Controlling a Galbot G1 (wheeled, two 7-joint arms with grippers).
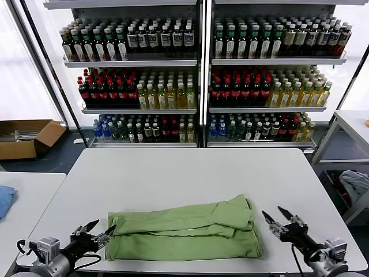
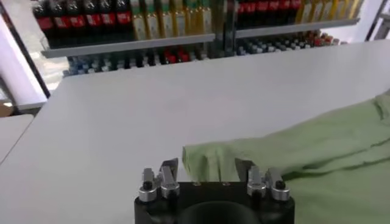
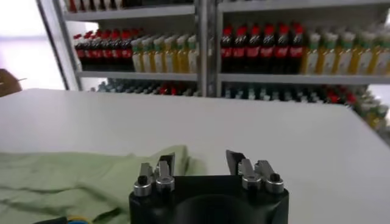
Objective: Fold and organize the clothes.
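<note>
The light green polo shirt [image 1: 184, 232] lies folded in a long band across the near part of the white table [image 1: 173, 173], plain side up; collar, buttons and checkered print are hidden. My left gripper [image 1: 101, 229] is open at the shirt's left end, its jaws above the table, clear of the fabric edge [image 2: 210, 159]. My right gripper [image 1: 274, 219] is open just off the shirt's right end, a small gap from it; the shirt's corner [image 3: 122, 170] lies by one finger in the right wrist view.
Drink shelves [image 1: 202, 69] stand behind the table. A second table with a blue cloth [image 1: 4, 199] is at the left, a cardboard box [image 1: 26, 137] on the floor beyond it. A grey-white cloth bundle [image 1: 354, 184] sits at the right.
</note>
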